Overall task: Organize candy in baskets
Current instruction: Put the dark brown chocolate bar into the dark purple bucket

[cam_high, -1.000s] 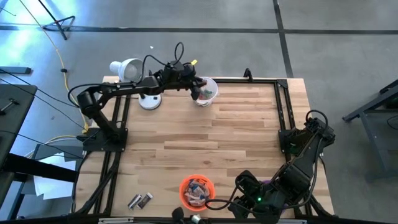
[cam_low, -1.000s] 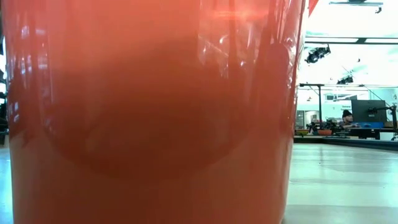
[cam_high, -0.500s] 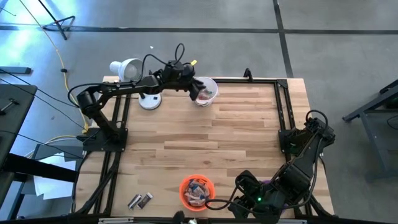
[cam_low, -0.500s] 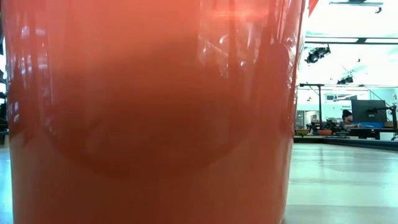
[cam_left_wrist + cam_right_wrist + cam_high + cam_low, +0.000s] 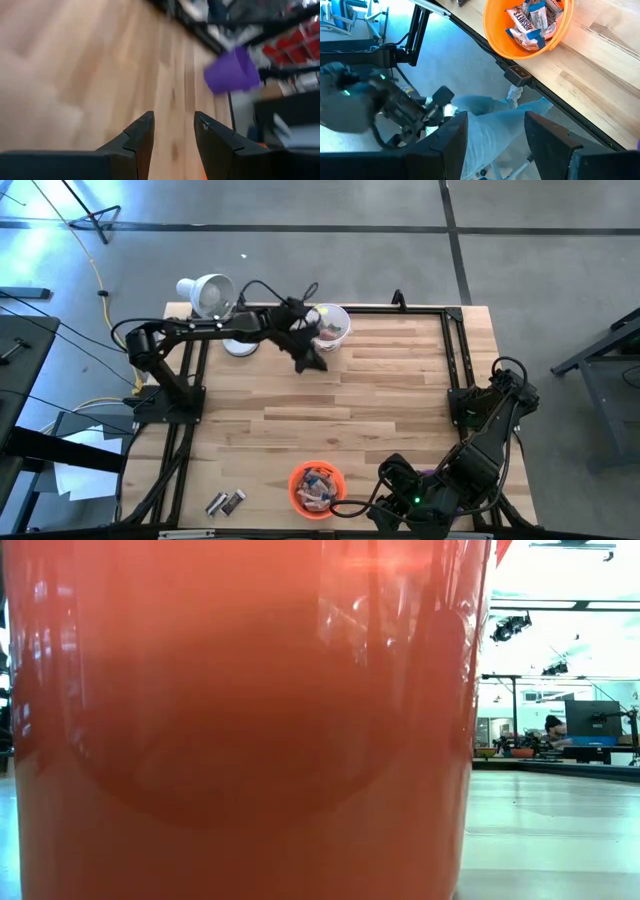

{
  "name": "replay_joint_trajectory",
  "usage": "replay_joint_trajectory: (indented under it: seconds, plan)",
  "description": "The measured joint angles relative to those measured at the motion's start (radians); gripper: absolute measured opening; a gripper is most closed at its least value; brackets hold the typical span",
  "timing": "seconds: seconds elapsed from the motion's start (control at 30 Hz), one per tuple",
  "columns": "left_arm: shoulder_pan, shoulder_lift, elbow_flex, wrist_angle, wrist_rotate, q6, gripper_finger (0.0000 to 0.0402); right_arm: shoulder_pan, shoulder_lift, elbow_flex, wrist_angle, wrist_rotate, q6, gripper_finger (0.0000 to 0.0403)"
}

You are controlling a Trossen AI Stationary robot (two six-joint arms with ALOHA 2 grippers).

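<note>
The left gripper (image 5: 311, 362) hangs over bare wood just beside the white basket (image 5: 331, 326), on the side toward the middle of the table, and its wrist view shows the two fingers (image 5: 141, 137) spread with nothing between them. The white basket holds some candy, though what kind is too small to tell from above. What is left loose are two silvery candy pieces (image 5: 226, 502) lying side by side at the near edge of the table, left of the orange basket (image 5: 317, 488), which already carries blue-silver bars (image 5: 534, 22). Those two pieces lie well apart from the left gripper, across the full depth of the table and toward the left arm's own side; each has its long axis slanted relative to the table edge. The right gripper (image 5: 492, 135) waits at the near right corner, past the table's edge, fingers wide and empty (the purple basket (image 5: 232, 71) sits under that arm, mostly hidden from above). The right arm is nearer the loose pieces, but the orange basket stands between them, so the left arm probably has the clearer approach.
</note>
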Motion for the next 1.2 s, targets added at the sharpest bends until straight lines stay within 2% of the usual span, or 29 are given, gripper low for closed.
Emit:
replay_joint_trajectory:
  seconds: [0.23,0.47,0.63,0.93,1.2]
  plan:
    - [-0.131,-0.001,0.000,-0.289,-0.039,0.085,0.0127,0.000,0.000,0.000,0.000,0.000,0.000,0.0190]
    - [-0.314,-0.081,-0.001,-0.498,-0.238,0.171,0.0127,0.000,0.000,0.000,0.000,0.000,0.000,0.0190]
    - [-0.454,-0.151,-0.001,-0.564,-0.393,0.099,0.0127,0.000,0.000,0.000,-0.001,0.000,0.000,0.0190]
    - [-0.662,-0.178,-0.001,-0.611,-0.574,-0.086,0.0126,0.000,0.000,0.000,0.000,0.000,0.000,0.0190]
    - [-0.798,-0.177,-0.001,-0.598,-0.613,-0.288,0.0126,0.000,0.000,0.000,0.000,0.000,0.000,0.0190]
